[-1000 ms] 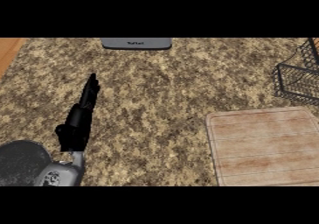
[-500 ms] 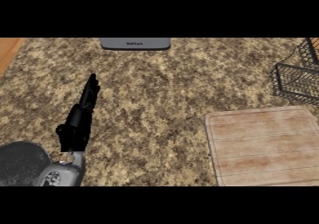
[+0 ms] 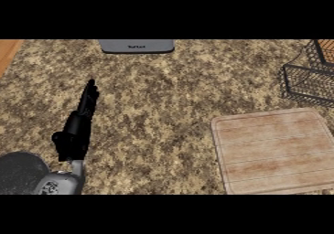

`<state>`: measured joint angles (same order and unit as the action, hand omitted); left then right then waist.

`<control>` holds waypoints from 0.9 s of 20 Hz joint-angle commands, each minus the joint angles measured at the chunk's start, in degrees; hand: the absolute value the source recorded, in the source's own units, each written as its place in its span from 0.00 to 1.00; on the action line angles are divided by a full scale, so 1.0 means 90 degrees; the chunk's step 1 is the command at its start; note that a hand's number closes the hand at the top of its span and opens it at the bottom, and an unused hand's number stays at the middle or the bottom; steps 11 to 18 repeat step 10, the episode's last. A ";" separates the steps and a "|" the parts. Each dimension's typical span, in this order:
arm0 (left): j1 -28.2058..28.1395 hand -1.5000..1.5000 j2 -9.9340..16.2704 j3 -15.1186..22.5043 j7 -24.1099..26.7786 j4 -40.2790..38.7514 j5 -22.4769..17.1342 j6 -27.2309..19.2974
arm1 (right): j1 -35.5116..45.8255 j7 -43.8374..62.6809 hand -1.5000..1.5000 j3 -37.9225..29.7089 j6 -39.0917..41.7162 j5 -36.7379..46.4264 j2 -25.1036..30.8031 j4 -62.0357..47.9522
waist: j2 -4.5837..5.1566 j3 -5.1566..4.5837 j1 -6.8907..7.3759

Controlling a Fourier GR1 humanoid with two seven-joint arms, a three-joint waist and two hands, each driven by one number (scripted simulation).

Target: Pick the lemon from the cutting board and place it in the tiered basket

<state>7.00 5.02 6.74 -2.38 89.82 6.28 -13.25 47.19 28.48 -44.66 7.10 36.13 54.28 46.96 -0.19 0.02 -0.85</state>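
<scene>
Your left hand [image 3: 80,119] at lower left of the frame, fingers straight and together, holding nothing, pale wooden cutting board [image 3: 277,155] at lower right, black wire tiered basket [image 3: 312,80] at upper right, lemon nowhere in your view.

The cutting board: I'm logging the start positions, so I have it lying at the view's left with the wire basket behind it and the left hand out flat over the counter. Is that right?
Not quite. The head view shows the cutting board at the view's right, not its left. The rest stands: the wire basket is behind it, and the left hand is out flat over the counter.
</scene>
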 commanded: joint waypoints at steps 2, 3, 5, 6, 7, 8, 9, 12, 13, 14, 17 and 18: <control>0.0024 0.50 0.0091 -0.0133 -0.0069 0.0001 -0.0021 0.0032 | -0.0876 -0.0402 0.00 -0.1255 0.0350 -0.0841 0.0743 -0.0104 | -0.0013 0.0007 -0.0103; -0.0210 0.50 0.0186 -0.0208 -0.0049 0.0180 -0.0149 0.0132 | -0.1273 -0.0352 0.00 -0.1529 0.0590 -0.1080 0.0581 0.0234 | -0.0060 0.0003 -0.0189; -0.0240 0.50 -0.0045 -0.0095 0.0337 -0.0247 -0.0046 0.0013 | -0.1862 -0.0680 0.00 -0.2002 0.0916 -0.1347 0.0755 0.0205 | -0.0036 0.0000 -0.0241; -0.0139 0.50 0.0106 -0.0174 0.0044 0.0010 0.0045 -0.0043 | -0.2427 -0.1171 0.00 -0.2325 0.0813 -0.1413 0.0535 0.0187 | -0.0051 0.0011 -0.0297; -0.0175 0.50 -0.0063 0.0009 -0.0156 0.0227 0.0123 -0.0147 | -0.2598 -0.0993 0.00 -0.2510 0.1290 -0.1569 0.0878 0.0310 | -0.0058 0.0005 -0.0254; -0.0131 0.50 0.0003 -0.0113 -0.0191 0.0104 0.0026 -0.0077 | -0.2983 -0.1361 0.00 -0.2828 0.1474 -0.1702 0.0882 0.0117 | -0.0053 0.0010 -0.0311; 0.0197 0.50 -0.0190 -0.0125 -0.0022 -0.0272 0.0145 -0.0289 | -0.3108 -0.1440 0.00 -0.3080 0.1648 -0.1897 0.0865 0.0112 | -0.0036 0.0006 -0.0348; -0.0117 0.50 -0.0092 -0.0015 0.0056 -0.0073 0.0115 -0.0098 | -0.3426 -0.1415 0.00 -0.3299 0.1916 -0.2033 0.0917 0.0255 | -0.0036 0.0001 -0.0222; -0.0117 0.50 -0.0092 -0.0015 0.0056 -0.0073 0.0115 -0.0098 | -0.3426 -0.1415 0.00 -0.3299 0.1916 -0.2033 0.0917 0.0255 | -0.0036 0.0001 -0.0222; -0.0117 0.50 -0.0092 -0.0015 0.0056 -0.0073 0.0115 -0.0098 | -0.3426 -0.1415 0.00 -0.3299 0.1916 -0.2033 0.0917 0.0255 | -0.0036 0.0001 -0.0222; -0.0117 0.50 -0.0092 -0.0015 0.0056 -0.0073 0.0115 -0.0098 | -0.3426 -0.1415 0.00 -0.3299 0.1916 -0.2033 0.0917 0.0255 | -0.0036 0.0001 -0.0222; -0.0117 0.50 -0.0092 -0.0015 0.0056 -0.0073 0.0115 -0.0098 | -0.3426 -0.1415 0.00 -0.3299 0.1916 -0.2033 0.0917 0.0255 | -0.0036 0.0001 -0.0222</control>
